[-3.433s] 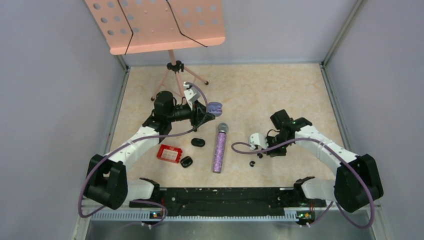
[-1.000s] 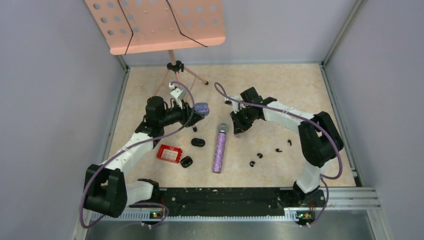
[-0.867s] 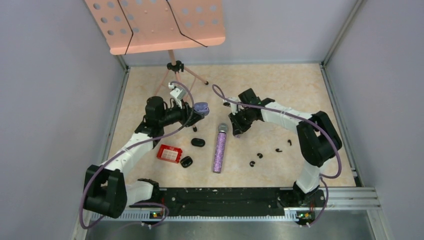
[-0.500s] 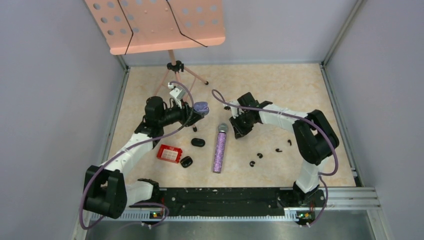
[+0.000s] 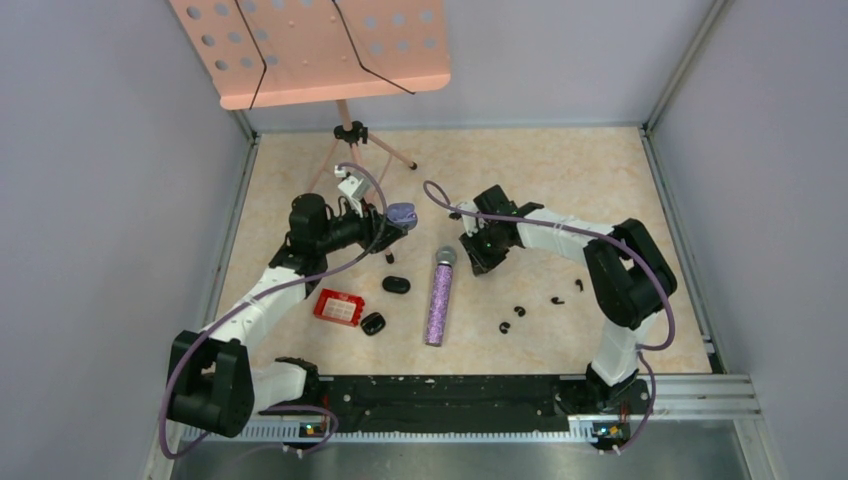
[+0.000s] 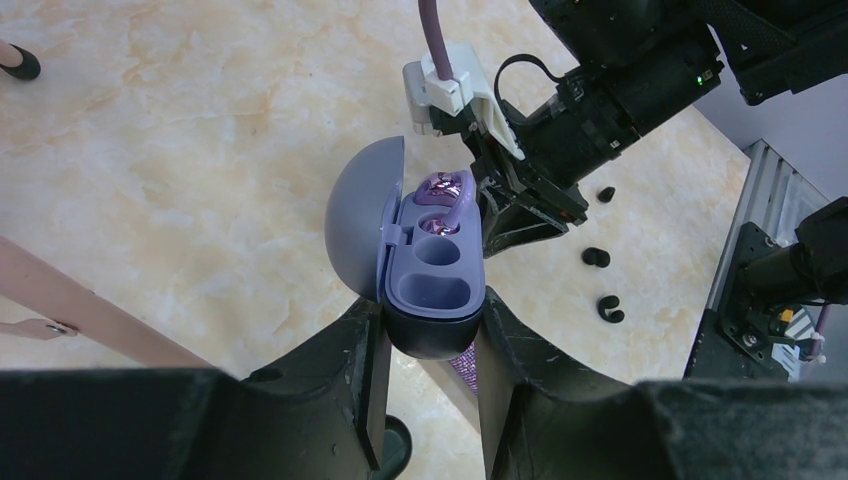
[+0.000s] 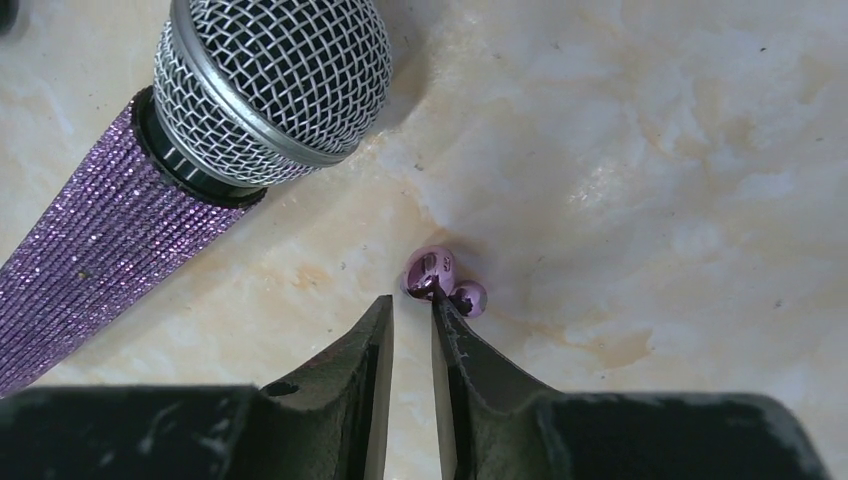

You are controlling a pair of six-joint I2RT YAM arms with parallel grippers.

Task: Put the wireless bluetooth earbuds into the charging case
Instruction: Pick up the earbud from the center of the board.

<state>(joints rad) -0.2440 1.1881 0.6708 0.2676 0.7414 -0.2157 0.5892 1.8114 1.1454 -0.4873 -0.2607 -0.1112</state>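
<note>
Left gripper clamps the charging case. Right gripper is barely parted and empty. It should straddle the purple earbud beside the microphone.

The left arm rises from the near left corner of the table and reaches toward the far edge, with its wrist turned to the right. The left gripper is closed on an open purple charging case, 1 finger on each side. The right arm is bent at the elbow and stretches left toward the table's middle. The right gripper points down, its 2 fingers a narrow gap apart, tips close to the surface.
</note>
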